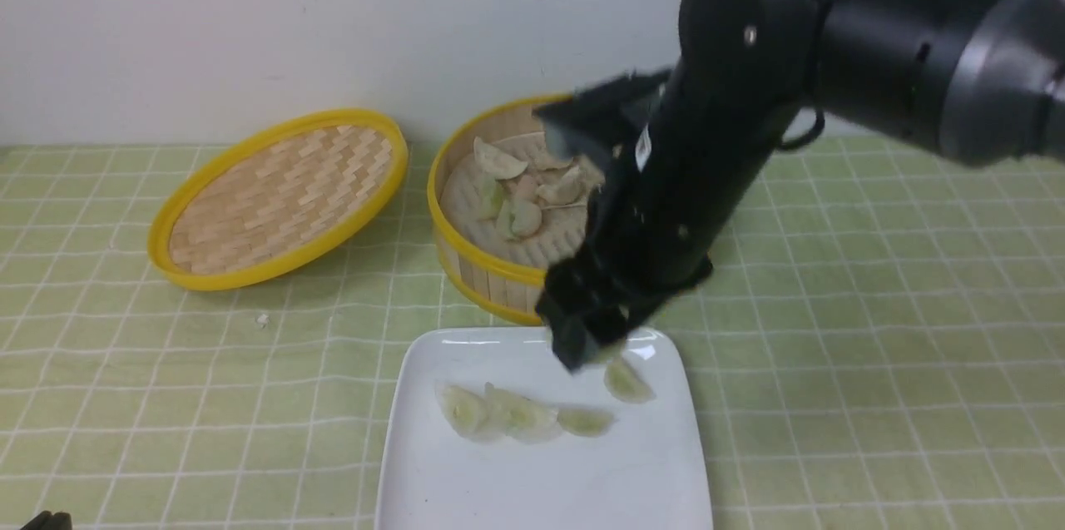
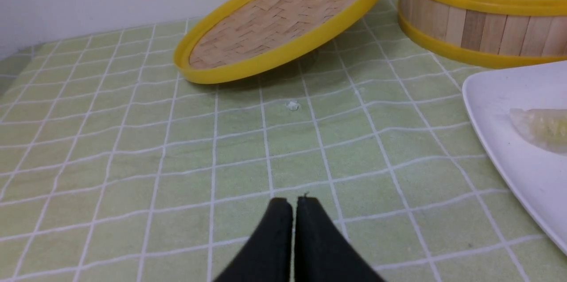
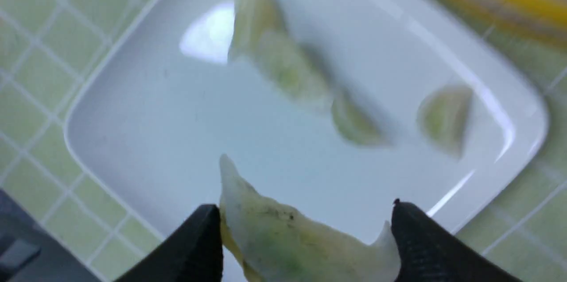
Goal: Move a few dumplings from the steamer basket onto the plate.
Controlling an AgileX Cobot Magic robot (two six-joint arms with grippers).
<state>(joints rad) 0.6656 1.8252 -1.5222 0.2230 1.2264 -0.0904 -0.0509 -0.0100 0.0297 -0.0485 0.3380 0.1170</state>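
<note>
Dumplings [image 1: 628, 381] are spread between the plate [image 1: 541, 488] and the steamer basket [image 1: 491, 284], which is set at the plate's 12 o'clock in the front view. Four are laid on the plate, at about 10, 11, 1 and between 1 and 2 o'clock; several more are seen inside the basket, mostly toward its 9 o'clock. Another dumpling [image 3: 301, 246] is gripped between the fingertips of the right gripper [image 3: 308, 220], suspended over the plate near 1 o'clock. The left gripper [image 2: 294, 204] is closed, nearly tip to tip. The woven lid [image 1: 283, 201] is tilted, toward the plate's 10 to 11 o'clock.
</note>
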